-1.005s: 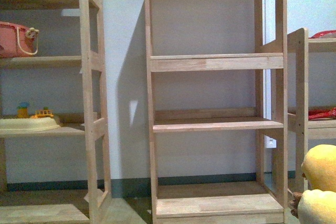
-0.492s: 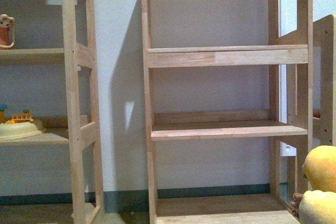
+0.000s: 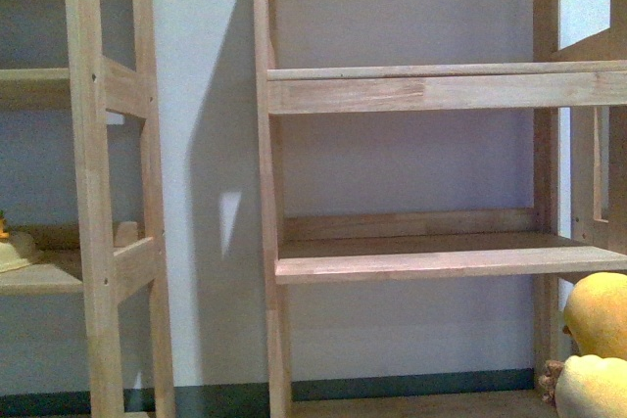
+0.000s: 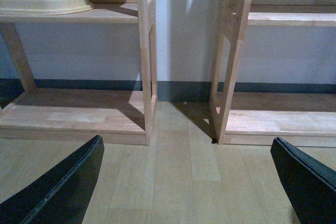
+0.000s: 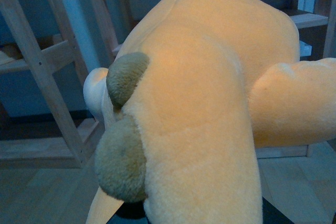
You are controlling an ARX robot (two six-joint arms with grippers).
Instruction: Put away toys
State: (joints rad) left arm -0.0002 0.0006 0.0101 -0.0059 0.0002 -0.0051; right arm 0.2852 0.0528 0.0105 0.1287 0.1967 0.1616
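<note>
The plush animal (image 5: 205,103) fills the right wrist view: orange-yellow fur, a paler cream part and two brown rounded bits (image 5: 123,156). My right gripper is shut on it and almost wholly hidden under it; only a dark finger (image 5: 128,212) shows at the frame's lower edge. In the front view the plush animal (image 3: 598,340) peeks in at the bottom right, below the wooden shelf (image 3: 441,261). My left gripper (image 4: 184,187) hangs open over the wooden floor, with nothing between its dark fingers (image 4: 63,187).
A wooden shelving unit (image 3: 269,193) stands straight ahead against the pale wall, a second unit (image 3: 98,193) to its left. A cream tray (image 4: 44,1) with small coloured toys sits on that left unit's shelf. Bottom boards (image 4: 73,116) lie just above the floor.
The front view has closed in on the middle shelving unit, which now looks larger. The left unit has slid further left and its pink basket has left the view. The plush animal stays at bottom right.
</note>
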